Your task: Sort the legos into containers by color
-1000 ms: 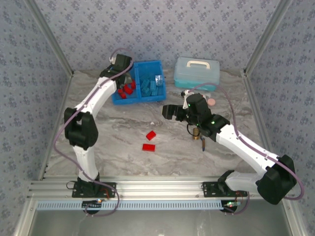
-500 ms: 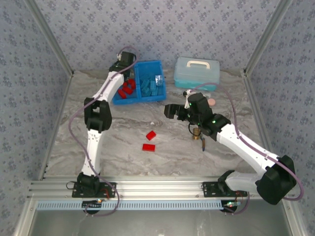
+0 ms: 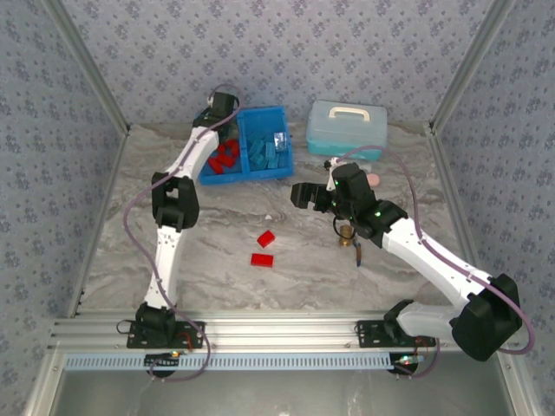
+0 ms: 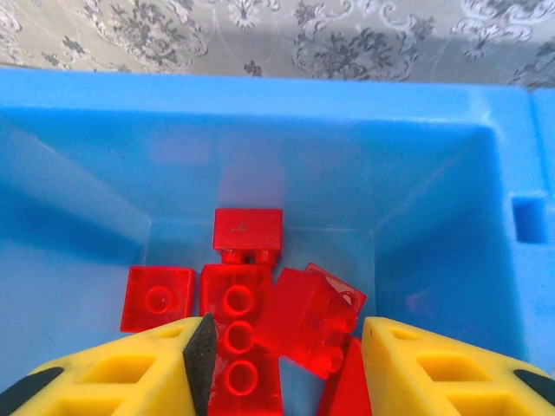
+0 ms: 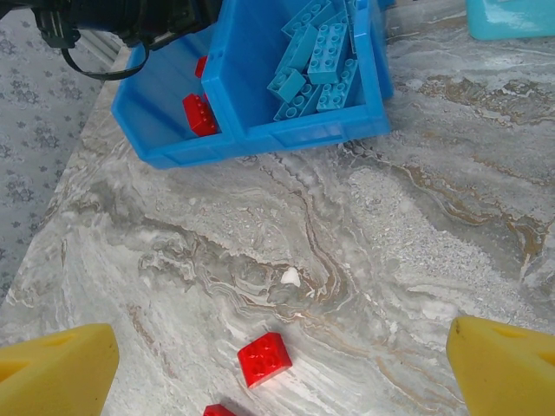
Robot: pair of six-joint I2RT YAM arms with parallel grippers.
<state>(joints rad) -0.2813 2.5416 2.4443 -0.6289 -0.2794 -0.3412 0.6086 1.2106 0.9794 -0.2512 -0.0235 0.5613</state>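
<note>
two red legos (image 3: 265,238) (image 3: 261,259) lie loose on the marbled table (image 3: 217,251), close together and well apart from the bright blue tray (image 5: 286,134). more red bricks (image 4: 238,303) are piled in the tray's left compartment, and light blue bricks (image 5: 316,61) fill the right one. the left gripper (image 4: 286,355) hangs over the red pile, its yellow fingers (image 4: 130,373) spread with nothing pinched between them. the right gripper (image 3: 297,195) hovers above the table between the tray and the loose bricks, fingers (image 5: 61,360) wide apart and empty. a pale lidded case (image 3: 347,128) sits right of the tray, and a small brass fitting (image 3: 349,236) stands beside the right arm.
</note>
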